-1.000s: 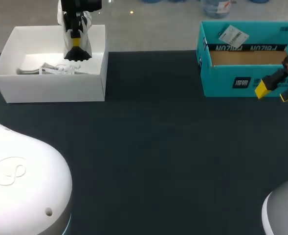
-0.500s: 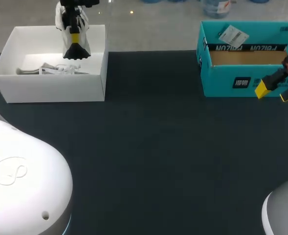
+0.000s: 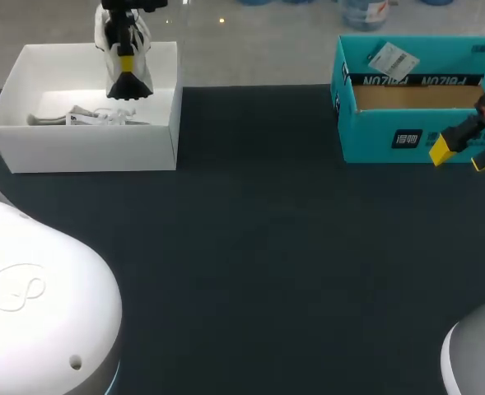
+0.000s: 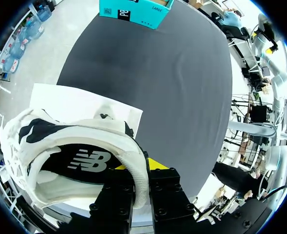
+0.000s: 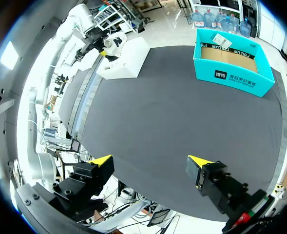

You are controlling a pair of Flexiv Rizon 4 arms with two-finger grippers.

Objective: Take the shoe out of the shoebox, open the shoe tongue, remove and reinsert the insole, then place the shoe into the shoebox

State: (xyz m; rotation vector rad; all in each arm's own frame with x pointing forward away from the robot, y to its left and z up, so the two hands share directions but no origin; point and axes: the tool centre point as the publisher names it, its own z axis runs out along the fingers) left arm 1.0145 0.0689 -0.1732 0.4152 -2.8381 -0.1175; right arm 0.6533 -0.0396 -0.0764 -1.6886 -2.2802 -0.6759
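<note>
Shoe (image 4: 60, 141) clamped at heel collar in left end effector (image 4: 142, 170), hanging above far side of white shoebox (image 3: 86, 144) at far left. Better to lift well clear of box walls, then carry to bare desk (image 3: 258, 247) and set down on the sole. Worth watching: loose paper (image 3: 94, 115) inside box. Right end effector (image 3: 464, 155) spread wide, holding nothing, beside teal box (image 3: 390, 136) at far right.

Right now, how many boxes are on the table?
2. A white box at the table's far left, a teal box at its far right. None seems hidden.
</note>
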